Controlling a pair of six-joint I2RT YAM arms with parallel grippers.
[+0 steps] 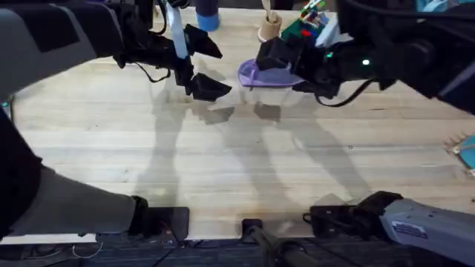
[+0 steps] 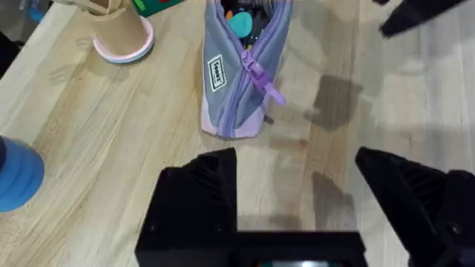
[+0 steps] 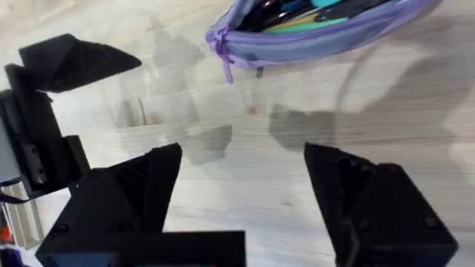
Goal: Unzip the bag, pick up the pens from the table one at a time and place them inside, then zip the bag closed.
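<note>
Pens look loaded: soft lavender fabric pouch (image 2: 236, 81) is sitting open at the far middle of the light wooden plank table (image 1: 223, 163). My left gripper (image 1: 202, 63) and right gripper (image 3: 241, 193) are hovering beside it, jaws apart, empty. Zipping's next; I'm needing the purple zipper pull (image 2: 260, 78).

Clutter at the far edge of my reach

I see a tan cup (image 2: 119, 26) on a pink coaster (image 2: 130, 50), a blue cylinder (image 2: 16, 176) nearby.
</note>
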